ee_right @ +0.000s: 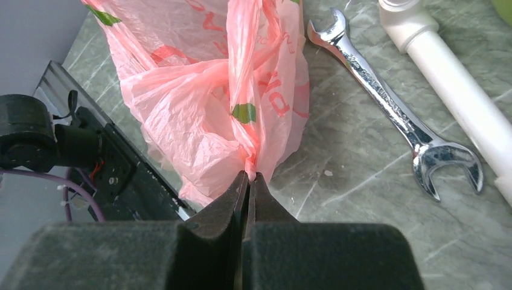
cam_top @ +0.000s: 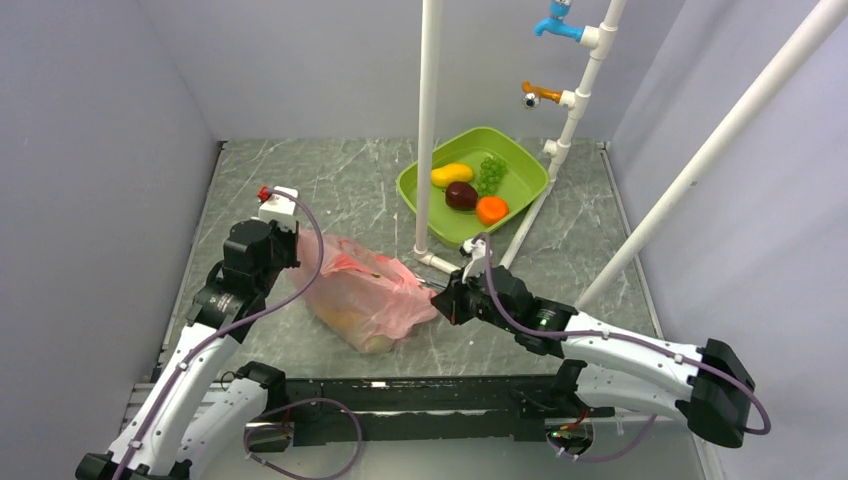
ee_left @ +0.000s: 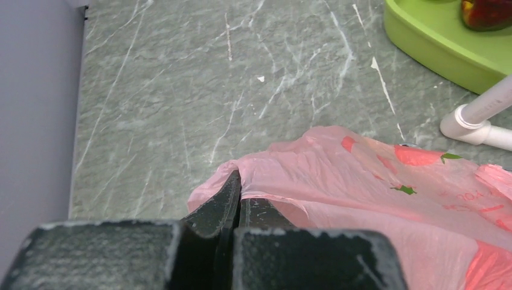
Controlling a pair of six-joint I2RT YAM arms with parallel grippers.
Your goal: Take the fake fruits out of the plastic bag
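Nothing is out: the bag (cam_top: 350, 285) lies on the surface (cam_top: 300, 190), fruit (cam_top: 368, 338) showing dimly inside. The left claw (ee_left: 237, 190) pinches its edge; the right claw (ee_right: 249, 179) grips its twisted end.

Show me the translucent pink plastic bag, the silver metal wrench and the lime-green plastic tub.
translucent pink plastic bag (cam_top: 365, 295): top external view, middle of its body.
silver metal wrench (ee_right: 383, 93): right wrist view, middle of its shank.
lime-green plastic tub (cam_top: 525, 172): top external view, bare floor.
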